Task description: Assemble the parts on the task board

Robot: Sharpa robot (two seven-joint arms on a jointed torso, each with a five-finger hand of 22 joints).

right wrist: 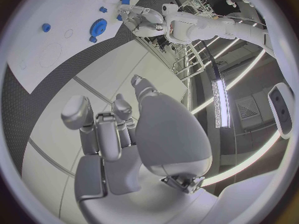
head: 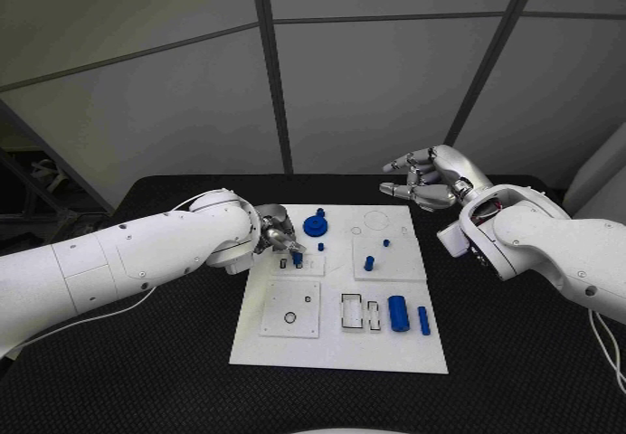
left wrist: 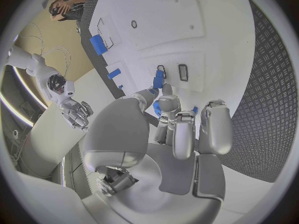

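The left hand (head: pixel 278 237) reaches over the left edge of the task board (head: pixel 342 357), its fingertips (left wrist: pixel 163 90) pinched on a small blue part (head: pixel 298 258) that stands upright at a narrow rectangular slot near the board's left side. The left wrist view shows that blue piece (left wrist: pixel 159 78) held between the thumb and a finger, right at the pair of little slots.

Just beyond the hand, a blue gear-shaped part (head: pixel 315 224) sits on the board's far left corner area. Toward the middle, two small blue pegs (head: pixel 369 263) stand upright, one nearer the far edge (head: pixel 386 242). On the near right of the board a wide blue block (head: pixel 398 314) lies beside a thin blue rod (head: pixel 424 320), close together but apart, next to some empty rectangular outlines.

The right hand (head: pixel 428 178) hangs in the air past the board's far right corner, above the black table (head: pixel 156 380), fingers loosely spread and holding nothing. The right wrist view shows the same parted fingers (right wrist: pixel 102 129).
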